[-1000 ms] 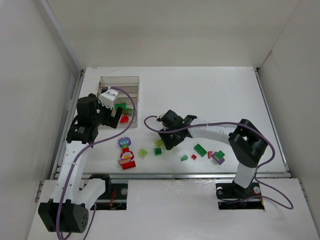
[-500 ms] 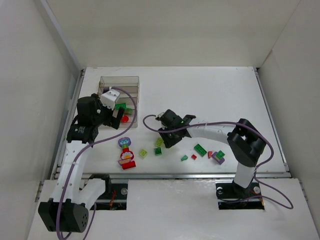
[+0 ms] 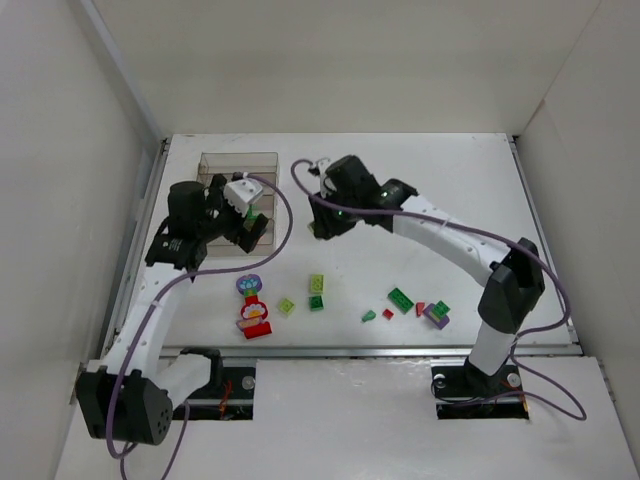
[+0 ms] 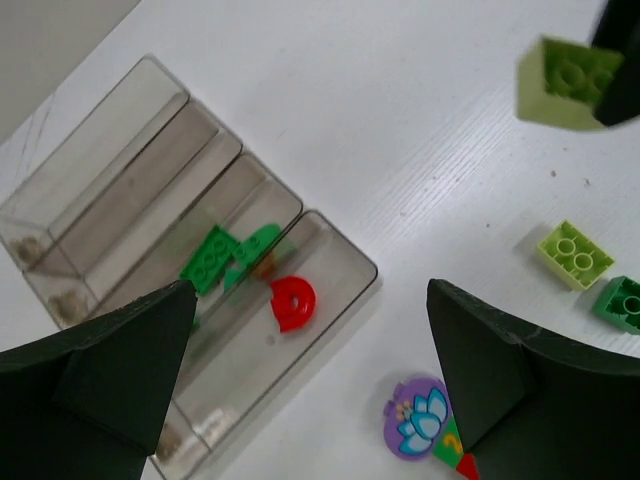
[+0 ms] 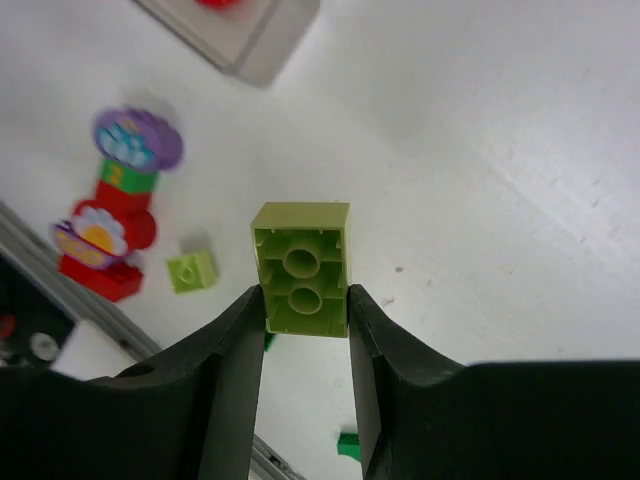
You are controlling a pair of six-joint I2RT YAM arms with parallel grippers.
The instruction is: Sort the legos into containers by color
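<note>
Between the fingers (image 5: 225, 380) of the right gripper (image 5: 303, 300), clamped on a lime brick (image 5: 300, 262) by its sides; could slip loose and land short of the tray (image 5: 262, 50) ahead.

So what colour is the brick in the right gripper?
Lime green brick; right wrist view shows it best.

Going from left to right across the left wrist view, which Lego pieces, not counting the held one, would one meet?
green bricks → red round piece → purple flower-topped piece → lime brick
</note>
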